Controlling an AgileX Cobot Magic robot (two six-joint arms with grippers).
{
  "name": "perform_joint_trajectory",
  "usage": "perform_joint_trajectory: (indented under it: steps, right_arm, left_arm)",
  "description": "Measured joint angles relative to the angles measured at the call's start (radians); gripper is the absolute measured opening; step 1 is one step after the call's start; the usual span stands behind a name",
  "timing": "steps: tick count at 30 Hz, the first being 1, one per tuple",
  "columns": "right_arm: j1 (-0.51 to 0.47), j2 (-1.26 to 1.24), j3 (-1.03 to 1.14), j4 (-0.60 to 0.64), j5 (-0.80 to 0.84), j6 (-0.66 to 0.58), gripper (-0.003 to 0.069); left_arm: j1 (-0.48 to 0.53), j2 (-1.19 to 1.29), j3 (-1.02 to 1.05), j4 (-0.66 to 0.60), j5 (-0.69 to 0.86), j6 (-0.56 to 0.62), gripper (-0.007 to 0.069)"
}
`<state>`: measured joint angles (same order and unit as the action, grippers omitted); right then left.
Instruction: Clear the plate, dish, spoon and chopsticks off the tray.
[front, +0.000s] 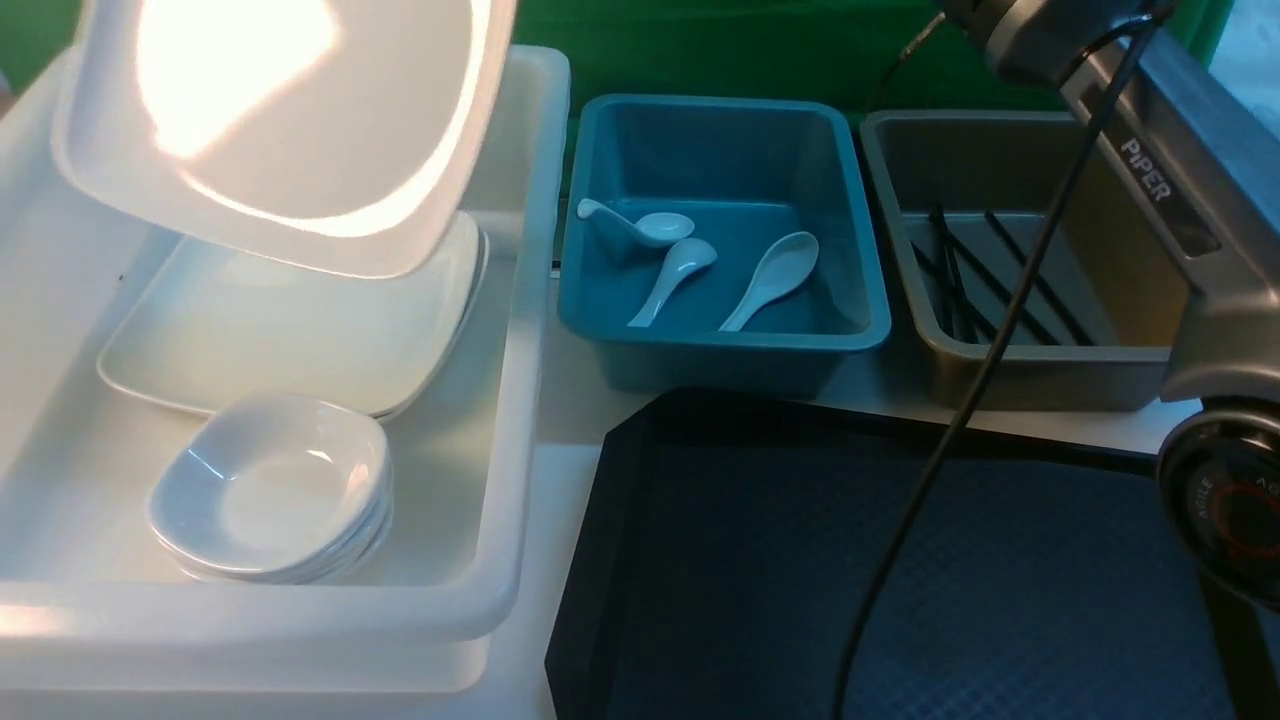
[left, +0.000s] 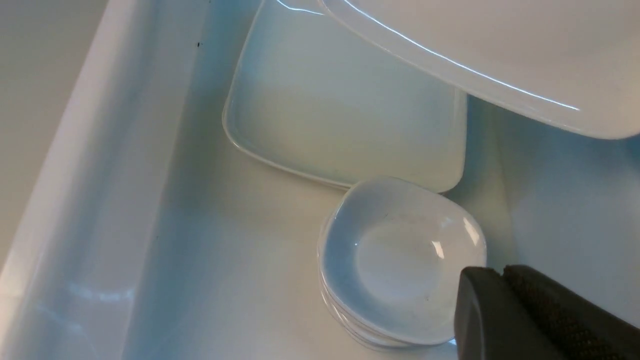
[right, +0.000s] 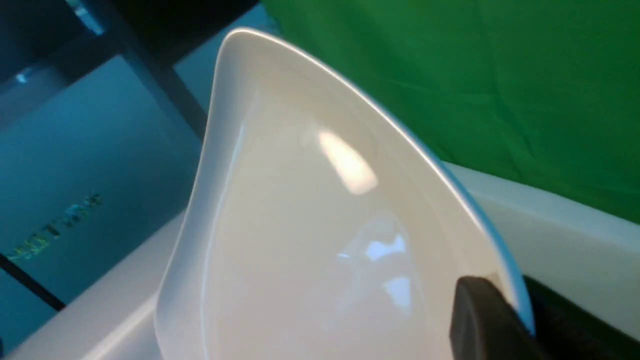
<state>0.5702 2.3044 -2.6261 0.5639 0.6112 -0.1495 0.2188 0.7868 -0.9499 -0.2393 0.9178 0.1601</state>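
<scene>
Right gripper (right: 507, 315), jaws clamped on the plate (front: 290, 120) rim, holds it tilted above the white tub (front: 515, 450), probably for lowering and release; left gripper (left: 502, 280) jaws closed, empty.

3 tubs are showing: white tub (front: 520, 400), blue tub (front: 720, 150), grey-brown tub (front: 1000, 385). 1 tray (front: 760, 560). 3 spoons (front: 772, 280) are lying together. Chopsticks (front: 950, 270): approx 4, exact no. unclear. Small dishes (front: 270, 490) are stacking approx 3 high. 1 plate (front: 290, 120) is hanging aloft, min 2 stacked plates (front: 280, 330).

Glossy white plate (front: 290, 130), black diamond-textured tray (front: 750, 560), teal-blue tub (front: 720, 150), black chopsticks (front: 948, 265), white spoon (front: 775, 275), green backdrop (front: 700, 50)
</scene>
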Motion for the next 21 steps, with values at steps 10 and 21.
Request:
perform_joint_trajectory:
  steps: [10,21]
  right_arm:
    - [0.070,0.100,-0.001,0.009,-0.197,-0.028,0.0058]
    - [0.070,0.222,-0.001,-0.018,-0.266,-0.053,0.0058]
  left_arm:
    - [0.000,0.000,0.000,0.000,0.017,0.000,0.0015]
    - [0.000,0.000,0.000,0.000,0.021,0.000,0.0015]
